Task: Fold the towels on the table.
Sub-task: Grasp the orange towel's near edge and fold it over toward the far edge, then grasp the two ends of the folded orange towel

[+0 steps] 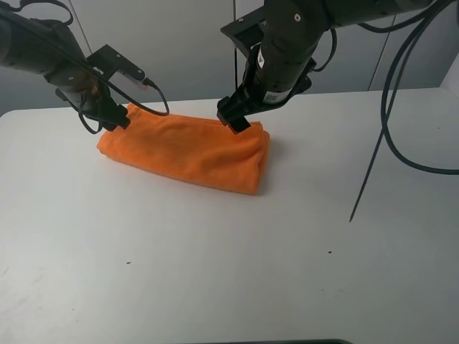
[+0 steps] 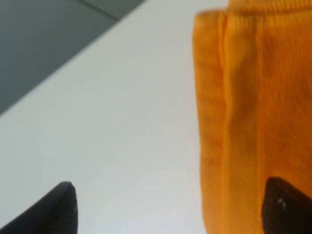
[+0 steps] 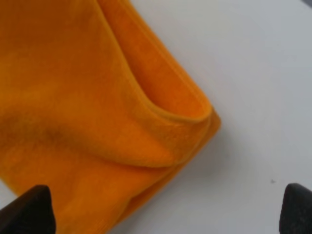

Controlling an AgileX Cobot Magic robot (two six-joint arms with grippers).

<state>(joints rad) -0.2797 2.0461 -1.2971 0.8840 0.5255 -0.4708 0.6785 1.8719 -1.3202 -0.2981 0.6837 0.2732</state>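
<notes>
Asker: Where does the towel sit, and what are your grippers doing?

Me: The towel (image 1: 188, 152) lies on the table (image 1: 215, 279), toward the far side and left of middle, folded into a long thick strip. My left gripper (image 1: 116, 120) is at its left end, and my right gripper (image 1: 237, 122) is at the far edge near the right end. Both have their jaws spread wide and hold nothing. In the left wrist view one jaw hangs over the cloth and the other over bare table.

Asker: What could go wrong from here?

Me: I judge one more fold is due, end to end, and the layers are the worry. At the right end the top layer curls open like a pocket. If I close on that alone, I would lift one sheet and undo the stack. My left jaws straddle the edge, so a shallow bite might catch only the hem and slip. If my two arms rise unevenly, the strip would twist and land crooked.

Asker: Anything in the way?

Me: Not much. A thin dark cable (image 1: 367, 175) hangs down to the table well right of the towel. It is clear of the cloth but near my right arm's sweep — it could snag. A few tiny dark specks (image 1: 328, 252) on the near tabletop are no matter
</notes>
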